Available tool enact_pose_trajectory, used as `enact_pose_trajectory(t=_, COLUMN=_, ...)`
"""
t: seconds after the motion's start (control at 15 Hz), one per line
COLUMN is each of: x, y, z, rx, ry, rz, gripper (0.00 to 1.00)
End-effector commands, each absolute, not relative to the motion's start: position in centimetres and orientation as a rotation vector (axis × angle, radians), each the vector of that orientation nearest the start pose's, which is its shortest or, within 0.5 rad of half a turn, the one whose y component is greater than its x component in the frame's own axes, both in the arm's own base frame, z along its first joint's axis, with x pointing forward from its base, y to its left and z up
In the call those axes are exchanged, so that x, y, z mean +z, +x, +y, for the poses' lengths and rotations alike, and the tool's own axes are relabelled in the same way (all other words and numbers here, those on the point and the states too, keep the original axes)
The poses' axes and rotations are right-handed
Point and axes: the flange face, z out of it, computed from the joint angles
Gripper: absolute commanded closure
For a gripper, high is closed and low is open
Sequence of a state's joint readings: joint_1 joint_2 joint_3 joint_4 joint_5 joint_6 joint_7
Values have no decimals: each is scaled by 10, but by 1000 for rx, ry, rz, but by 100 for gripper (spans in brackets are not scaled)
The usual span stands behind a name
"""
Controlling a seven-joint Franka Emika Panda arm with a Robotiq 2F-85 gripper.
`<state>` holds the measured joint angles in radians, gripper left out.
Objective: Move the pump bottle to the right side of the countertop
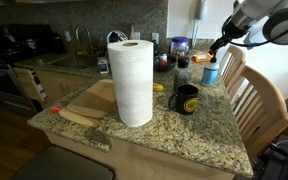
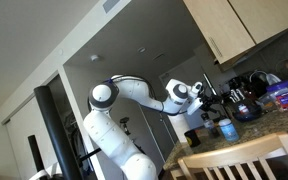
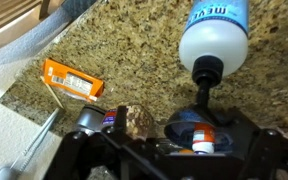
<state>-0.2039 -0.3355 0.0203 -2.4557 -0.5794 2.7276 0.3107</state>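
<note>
The light-blue pump bottle point(image 1: 211, 72) stands near the far edge of the speckled granite countertop point(image 1: 184, 132), beside a wooden chair. My gripper point(image 1: 217, 47) hangs just above and slightly behind it, apart from it; it also shows in an exterior view point(image 2: 220, 103), above the bottle point(image 2: 227, 128). In the wrist view the bottle point(image 3: 215, 30) has a blue label and a dark-looking pump, and stands ahead of my gripper point(image 3: 169, 152). The fingers look spread and hold nothing.
A tall paper-towel roll point(image 1: 134, 82), a black mug point(image 1: 186, 99), a dark brown bottle point(image 1: 182, 72) and a cutting board point(image 1: 89, 102) are on the counter. In the wrist view a blue bowl point(image 3: 199, 125) sits under the gripper and an orange packet point(image 3: 74, 79) lies nearby.
</note>
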Motion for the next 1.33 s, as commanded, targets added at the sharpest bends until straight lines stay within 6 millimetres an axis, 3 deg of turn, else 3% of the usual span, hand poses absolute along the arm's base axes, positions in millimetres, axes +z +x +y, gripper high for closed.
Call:
enact_pose_trajectory(t=0.0, x=488, y=471, z=-67, rx=-1099, ry=-3316, rz=85, gripper=0)
enact_pose_trajectory(t=0.33, x=491, y=472, z=-69, rx=-1145, ry=-3308, rz=145, gripper=0)
enact_pose_trajectory(t=0.67, x=479, y=466, z=-44, rx=-835, ry=-3151, rz=-83, gripper=0)
enact_pose_trajectory(t=0.73, x=482, y=472, z=-48, rx=-949, ry=-3166, rz=-15, gripper=0)
enact_pose_trajectory(t=1.0, x=479, y=470, z=-42, rx=-863, ry=-3153, rz=-63, gripper=0)
enact_pose_trajectory(t=1.27, x=485, y=474, z=-55, rx=-1065, ry=-3233, rz=97, gripper=0)
